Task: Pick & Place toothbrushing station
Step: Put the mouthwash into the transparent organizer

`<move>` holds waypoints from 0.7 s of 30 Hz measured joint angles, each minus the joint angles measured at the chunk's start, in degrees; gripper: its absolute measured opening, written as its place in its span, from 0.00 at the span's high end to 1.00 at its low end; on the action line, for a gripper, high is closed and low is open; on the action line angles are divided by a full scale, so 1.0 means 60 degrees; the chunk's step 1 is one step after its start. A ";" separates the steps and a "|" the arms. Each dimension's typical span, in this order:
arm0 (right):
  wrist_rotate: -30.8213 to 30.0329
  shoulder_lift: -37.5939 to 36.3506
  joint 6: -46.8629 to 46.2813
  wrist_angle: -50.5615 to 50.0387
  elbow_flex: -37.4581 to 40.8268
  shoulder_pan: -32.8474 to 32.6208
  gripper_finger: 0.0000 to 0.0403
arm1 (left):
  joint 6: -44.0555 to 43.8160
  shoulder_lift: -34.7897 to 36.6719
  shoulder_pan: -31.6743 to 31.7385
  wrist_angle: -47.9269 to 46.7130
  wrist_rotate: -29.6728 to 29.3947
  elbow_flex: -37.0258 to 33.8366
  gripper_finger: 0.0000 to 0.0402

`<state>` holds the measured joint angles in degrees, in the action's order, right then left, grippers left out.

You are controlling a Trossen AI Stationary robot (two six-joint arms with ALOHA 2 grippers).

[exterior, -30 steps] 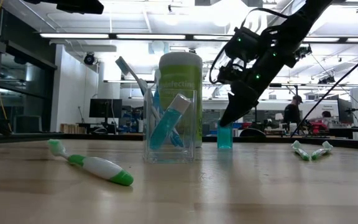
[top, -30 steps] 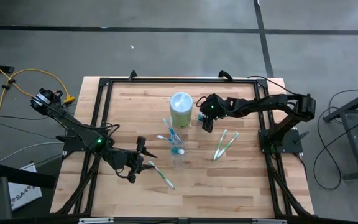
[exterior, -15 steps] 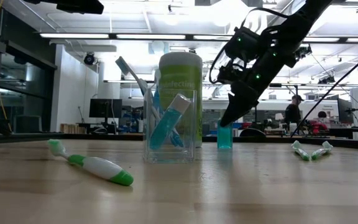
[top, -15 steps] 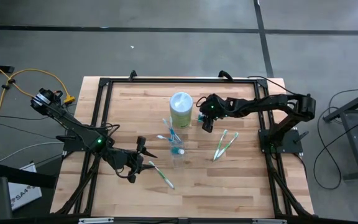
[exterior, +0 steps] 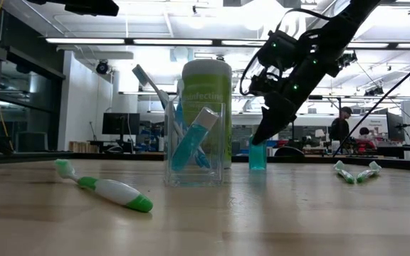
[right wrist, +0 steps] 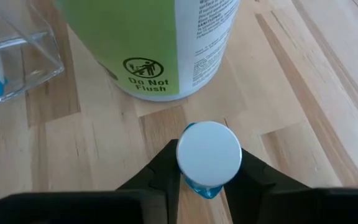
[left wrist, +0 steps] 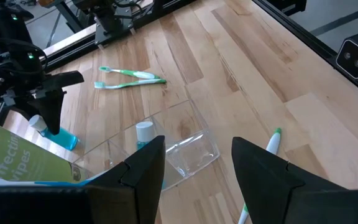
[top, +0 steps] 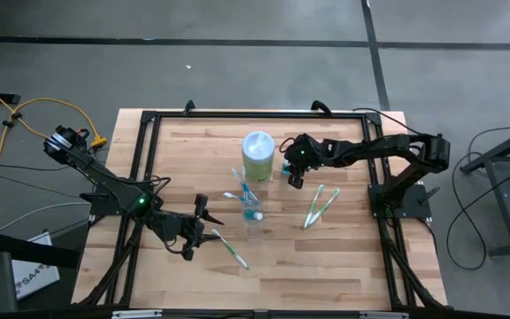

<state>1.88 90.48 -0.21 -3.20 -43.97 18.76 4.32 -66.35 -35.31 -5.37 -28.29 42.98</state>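
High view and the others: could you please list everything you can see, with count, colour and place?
table: one, light wood, under everything
tumbler: one, clear, mid-table
tumbler toothbrushes: at least two, blue-and-white, leaning out
tumbler tube: one, blue, white cap, leaning inside
standing tube: one, blue, white cap, beside canister
canister: one, green-and-white, behind tumbler
toothbrush pair: two, green-and-white, lying at right
lone toothbrush: one, green-and-white, lying front-left
people: two, far in the room
left gripper: open, beside lone toothbrush
right gripper: over standing tube
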 joint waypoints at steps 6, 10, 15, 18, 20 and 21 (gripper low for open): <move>0.0100 -0.0038 -0.0029 -0.0070 -0.0002 -0.0004 0.79 | 0.0000 0.0000 0.0000 0.0000 0.0000 0.0000 0.55; 0.0098 -0.0246 -0.0036 -0.0156 0.0001 -0.0054 0.79 | 0.0000 0.0000 0.0000 0.0000 0.0000 0.0000 0.55; -0.0049 -0.0861 -0.0191 -0.0375 0.0001 -0.0321 0.79 | 0.0000 0.0000 0.0000 0.0000 0.0000 0.0000 0.55; -0.0038 -0.1353 -0.0551 -0.0731 0.0001 -0.0529 0.79 | 0.0000 0.0000 0.0000 0.0000 0.0000 0.0000 0.55; -0.0061 -0.1678 -0.0765 -0.0968 -0.0002 -0.0753 0.79 | -0.0007 0.0004 0.0000 0.0000 0.0000 0.0000 0.55; -0.0074 -0.1846 -0.0882 -0.1092 -0.0002 -0.0879 0.79 | -0.0010 0.0004 0.0000 0.0000 -0.0002 0.0000 0.55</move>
<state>1.43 79.40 -5.50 -9.74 -43.99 13.49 4.26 -66.32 -35.31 -5.37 -28.31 42.98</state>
